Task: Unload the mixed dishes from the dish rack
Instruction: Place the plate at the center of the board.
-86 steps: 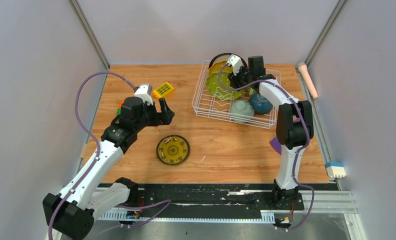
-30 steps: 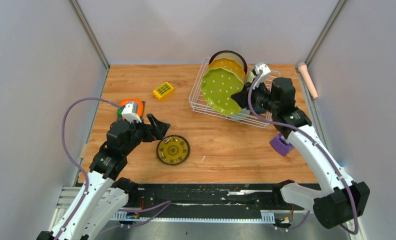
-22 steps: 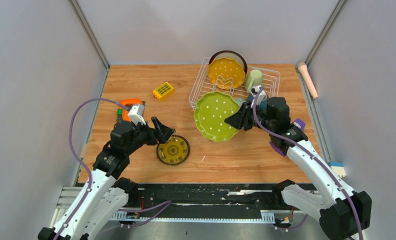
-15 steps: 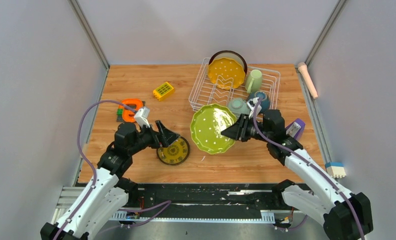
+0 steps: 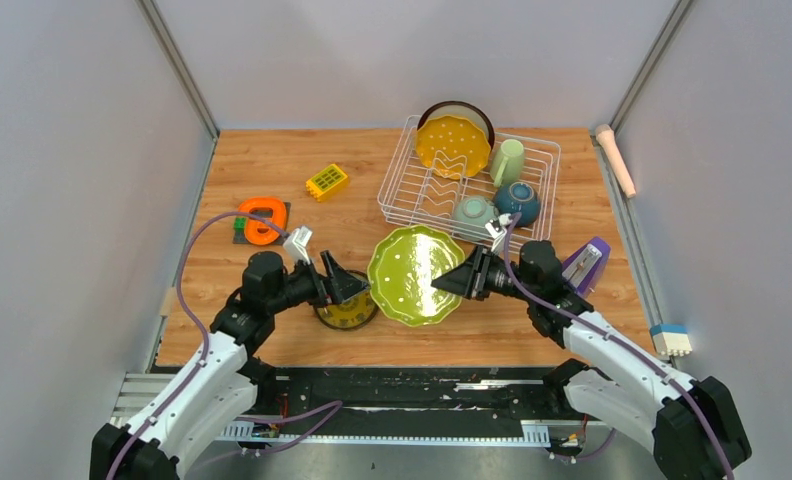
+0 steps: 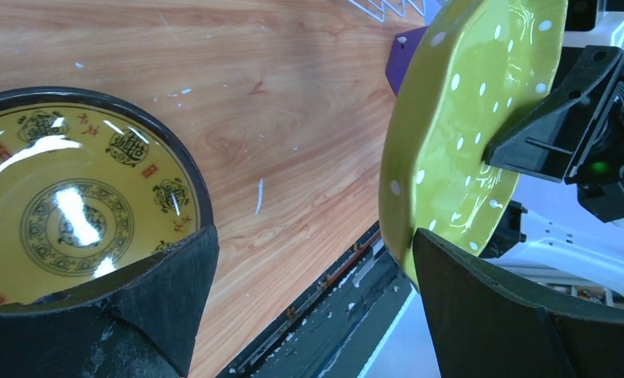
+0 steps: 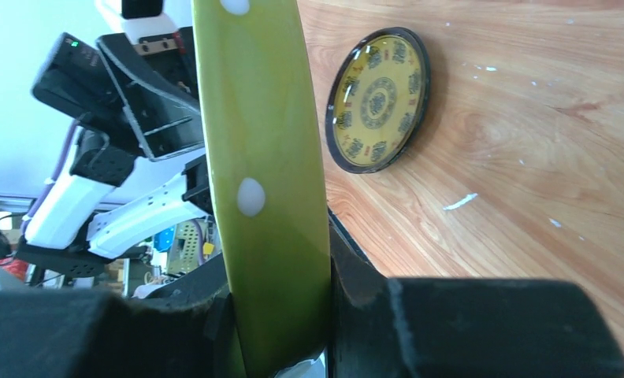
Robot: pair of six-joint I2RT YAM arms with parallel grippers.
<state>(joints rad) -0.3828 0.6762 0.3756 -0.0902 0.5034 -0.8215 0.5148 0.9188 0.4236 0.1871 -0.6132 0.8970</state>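
Observation:
My right gripper (image 5: 460,279) is shut on the rim of the green scalloped white-dotted plate (image 5: 415,276) and holds it tilted above the table's front middle. In the right wrist view the plate (image 7: 261,157) is clamped edge-on between the jaws. My left gripper (image 5: 347,285) is open, with one finger over the small black yellow-patterned plate (image 5: 344,312) and the other by the green plate's left edge (image 6: 466,134). The dish rack (image 5: 392,175) holds the orange dotted plate (image 5: 454,145), the maroon-rimmed plate (image 5: 456,105), the light green mug (image 5: 507,160), the mint bowl (image 5: 475,211) and the teal bowl (image 5: 520,202).
A yellow toy block (image 5: 326,181) and an orange ring (image 5: 261,220) lie at the left. A purple object (image 5: 584,265) sits right of my right arm. A pink object (image 5: 615,155) and a blue-white block (image 5: 670,340) lie off the right edge.
My right arm lifted the green plate out of the rack and carried it down-left to the front middle. My left arm moved right and nearer, over the black plate, up to the green plate.

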